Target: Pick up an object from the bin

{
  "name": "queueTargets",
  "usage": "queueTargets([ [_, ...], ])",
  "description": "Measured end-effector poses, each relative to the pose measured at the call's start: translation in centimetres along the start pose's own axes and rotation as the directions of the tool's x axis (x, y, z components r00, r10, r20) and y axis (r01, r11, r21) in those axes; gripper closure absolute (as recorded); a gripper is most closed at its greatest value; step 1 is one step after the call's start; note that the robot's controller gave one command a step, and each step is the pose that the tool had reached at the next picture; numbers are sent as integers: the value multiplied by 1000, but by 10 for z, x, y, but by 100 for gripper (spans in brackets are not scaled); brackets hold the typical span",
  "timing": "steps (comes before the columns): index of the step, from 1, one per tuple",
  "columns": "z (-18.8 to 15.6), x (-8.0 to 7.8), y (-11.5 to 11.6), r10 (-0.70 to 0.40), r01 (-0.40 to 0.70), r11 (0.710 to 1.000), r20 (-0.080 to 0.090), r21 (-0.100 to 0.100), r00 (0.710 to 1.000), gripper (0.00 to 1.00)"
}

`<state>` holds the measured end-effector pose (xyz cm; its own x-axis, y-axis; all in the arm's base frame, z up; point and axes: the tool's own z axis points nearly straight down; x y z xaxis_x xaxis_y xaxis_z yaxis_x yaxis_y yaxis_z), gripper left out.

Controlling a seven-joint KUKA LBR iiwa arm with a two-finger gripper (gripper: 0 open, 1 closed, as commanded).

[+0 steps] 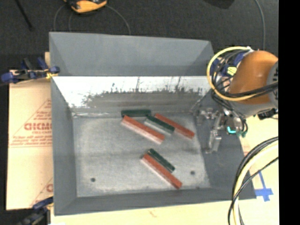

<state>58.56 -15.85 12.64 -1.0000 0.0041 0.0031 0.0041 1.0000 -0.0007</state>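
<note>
**Camera view, from above and a little to one side.** The bin [65, 139] holds six slim bars in two groups.

- **Far group, about mid-floor:** a dark green bar [136, 112] lies farthest back. A long red bar [143, 128] slants away from it toward the right. A second green bar [158, 124] lies against that one, and a short red bar [174, 125] closes the group on its right.
- **Near group:** a near green bar [161, 159] and a near red bar [161, 171] lie side by side and touching, slanting toward the near right corner.

My arm comes in from the right. Its orange cover [255, 76] and looped cables [224, 81] hang above the right rim. The tool [213, 142] sits low by the right wall, near the short red bar but apart from it, with bare floor between.

**Progress.** I judge the pick as not yet made: nothing shows in the tool, and every bar lies on the bin floor. What is left is to settle on a bar, close on it and lift it clear. The short red bar is the nearest candidate.

**Hard to read.**
- I cannot tell whether the tool is spread or pressed together, because its metal parts merge with the grey wall behind them.
- I cannot tell whether its tip touches the floor.
- In the far group, which bar lies over which is uncertain.
- The arm beyond the orange cover is cut off at the right.
</note>
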Motion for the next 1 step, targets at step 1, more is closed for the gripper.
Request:
queueTargets([
  [1,-5,-2,0,-3,3,1000,8,2,1000,0],
])
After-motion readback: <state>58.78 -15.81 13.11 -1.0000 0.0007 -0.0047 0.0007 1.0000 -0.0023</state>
